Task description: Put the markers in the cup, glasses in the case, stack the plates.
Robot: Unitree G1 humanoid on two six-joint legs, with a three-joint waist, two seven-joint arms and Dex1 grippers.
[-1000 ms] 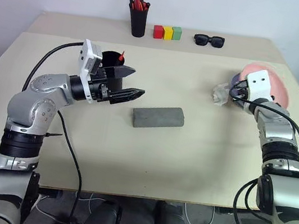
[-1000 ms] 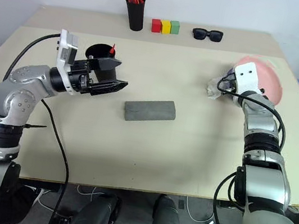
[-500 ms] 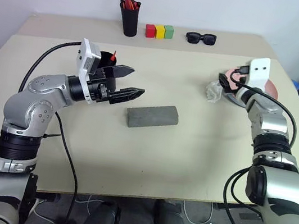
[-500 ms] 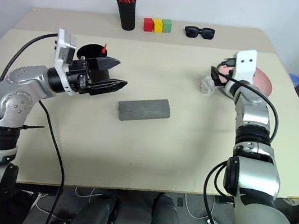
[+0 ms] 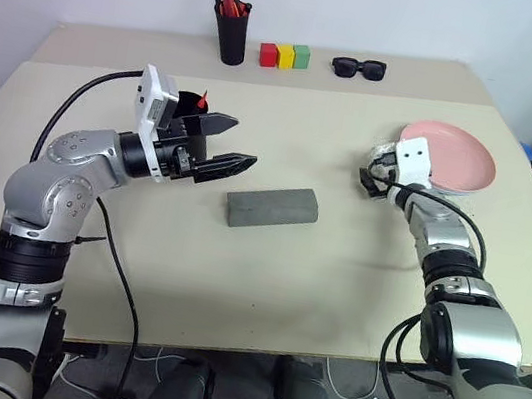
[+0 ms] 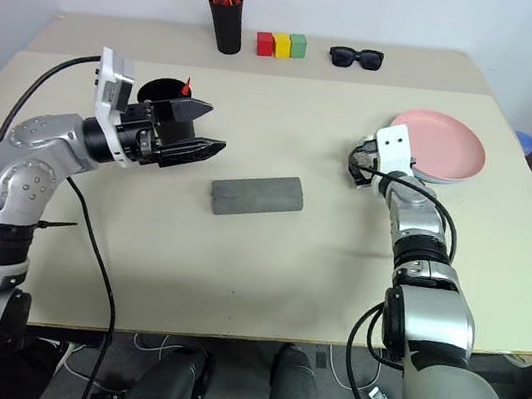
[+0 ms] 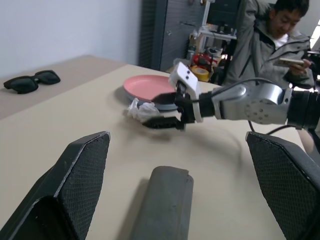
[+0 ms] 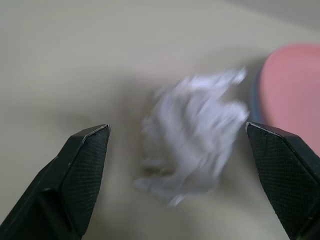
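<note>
The salmon pink plate [image 5: 448, 156] lies on top of the light blue plate, whose rim [image 7: 131, 99] peeks out beneath it, at the table's right side. My right gripper [image 5: 369, 173] is open just left of the plates, its fingers either side of a crumpled white wad [image 8: 192, 132] and holding nothing. The grey case [image 5: 272, 207] lies shut in the middle of the table. My left gripper [image 5: 241, 144] hovers open and empty beside the black cup [image 5: 190, 106], from which a marker's red tip [image 5: 204, 99] sticks up. The glasses are in view.
Along the back edge stand a black pen holder with orange-red pens [image 5: 230, 27], three coloured blocks [image 5: 285, 56] and black sunglasses [image 5: 359, 68]. A person [image 7: 270, 40] sits beyond the table's right side. The plates lie close to that edge.
My right gripper opened and let go of the pink plate, which now rests on the blue one; it then moved left and down to the white wad. The left arm stayed still.
</note>
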